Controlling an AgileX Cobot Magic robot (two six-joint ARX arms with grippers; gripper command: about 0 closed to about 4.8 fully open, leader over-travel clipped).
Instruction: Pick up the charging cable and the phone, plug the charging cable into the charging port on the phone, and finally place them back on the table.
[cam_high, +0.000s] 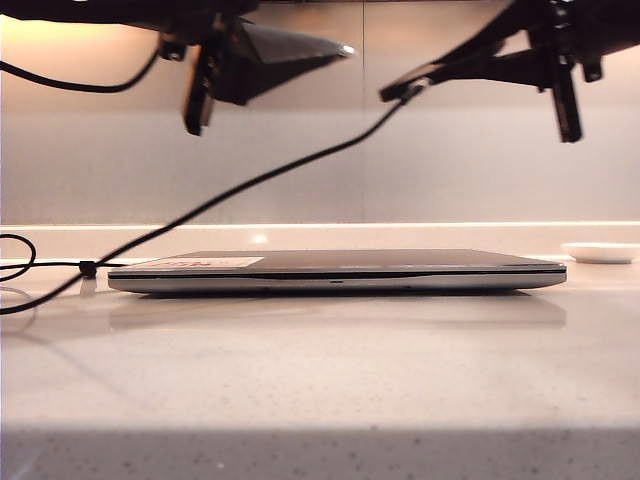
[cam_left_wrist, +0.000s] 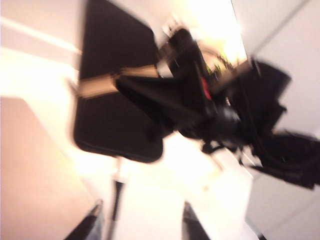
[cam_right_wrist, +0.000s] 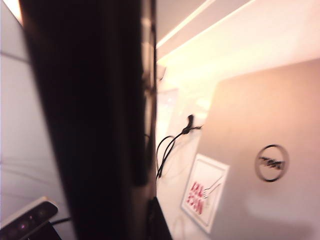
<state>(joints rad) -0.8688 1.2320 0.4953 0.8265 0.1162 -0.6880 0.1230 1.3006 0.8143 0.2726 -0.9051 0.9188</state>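
The table (cam_high: 320, 380) is hard, glossy stone and will not cushion anything set on it. The closed laptop (cam_high: 340, 268) takes up its middle, so bare space for setting down lies in front of the laptop or beside it. The phone (cam_left_wrist: 112, 65) hangs in the air above the laptop, towards the right of the exterior view. The right gripper (cam_left_wrist: 117, 82) is clamped across the phone's body, fingers together on it. The phone is a stiff, smooth slab, probably light but slippery and prone to cracking. The grip is therefore best kept across its long edges near the middle, and it should be lowered flat rather than dropped onto a corner. The cable (cam_high: 250, 185) runs from the phone's short end in a long sagging line down to the table at the left. There the rest of it lies in loose loops. It is thin, limp and almost weightless, but it can drag or snag on the laptop's edge, and a tug could lever the plug (cam_left_wrist: 120, 172) sideways. The plug looks seated in the port, though blur keeps me from being sure, and the port itself is covered. The left gripper (cam_left_wrist: 142, 222) hovers just short of the plug, fingers apart and holding nothing. Any regrasp belongs on the plug's rigid body, not the cord.
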